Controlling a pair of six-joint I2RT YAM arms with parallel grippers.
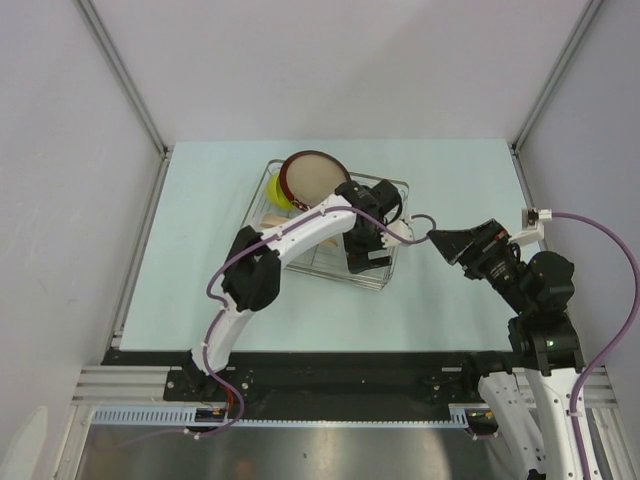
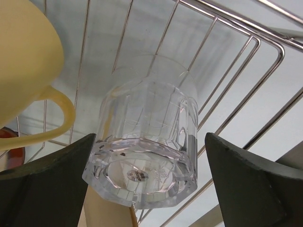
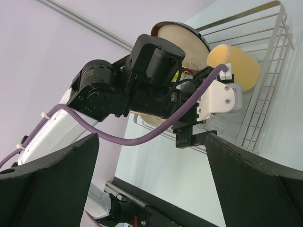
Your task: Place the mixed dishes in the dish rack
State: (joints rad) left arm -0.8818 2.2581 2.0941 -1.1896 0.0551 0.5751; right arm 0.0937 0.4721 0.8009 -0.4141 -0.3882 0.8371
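— Where does everything sit?
— The pale blue-green table point(image 1: 200, 270) carries the rectangular silver wire dish rack point(image 1: 392, 258) near its middle, somewhat toward the far edge. In the rack's far-left part the dark-red-rimmed beige plate point(image 1: 312, 176) stands on edge, with the lime-green bowl point(image 1: 277, 190) just beside it.
— The smaller pieces?
— The pale yellow mug point(image 3: 234, 66) is in the rack, its handle toward the small clear faceted glass point(image 2: 144, 137).
— The claws?
— The left claw point(image 2: 149, 182) is spread wide, with a finger on each side of the glass and a gap showing on one side. The right claw point(image 3: 151, 142) hovers off the rack's right side, jaws wide apart and empty.
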